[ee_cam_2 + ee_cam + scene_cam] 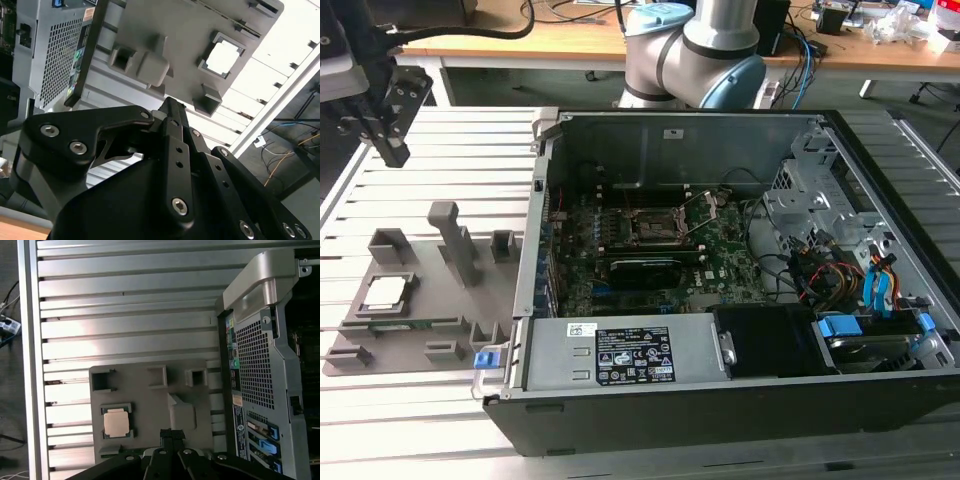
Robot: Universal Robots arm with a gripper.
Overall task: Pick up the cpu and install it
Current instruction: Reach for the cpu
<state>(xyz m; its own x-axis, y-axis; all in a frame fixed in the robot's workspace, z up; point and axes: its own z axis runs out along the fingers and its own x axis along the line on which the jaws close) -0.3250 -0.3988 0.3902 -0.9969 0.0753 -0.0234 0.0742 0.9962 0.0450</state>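
Note:
The cpu (pixel 385 292), a small silver-grey square chip, lies in a framed pocket of the grey fixture plate (pixel 430 300) on the exterior view's left. Both wrist views show the cpu (pixel 116 422) (pixel 224 57) in that pocket, apart from my fingertips. My black gripper (pixel 394 152) hangs high above the table, over the plate and well clear of the cpu. Its fingers (pixel 170 112) are pressed together and hold nothing, so the gripper (pixel 172 434) is shut. The black-framed socket (pixel 655 228) sits on the motherboard inside the open computer case (pixel 670 118).
A thin green memory stick (pixel 395 324) lies in a slot just in front of the cpu. Raised grey posts (pixel 455 240) stand on the plate. The case wall (pixel 255 365) rises beside the plate. A slatted metal table (pixel 125 305) lies underneath, and the arm's base (pixel 695 50) stands behind the case.

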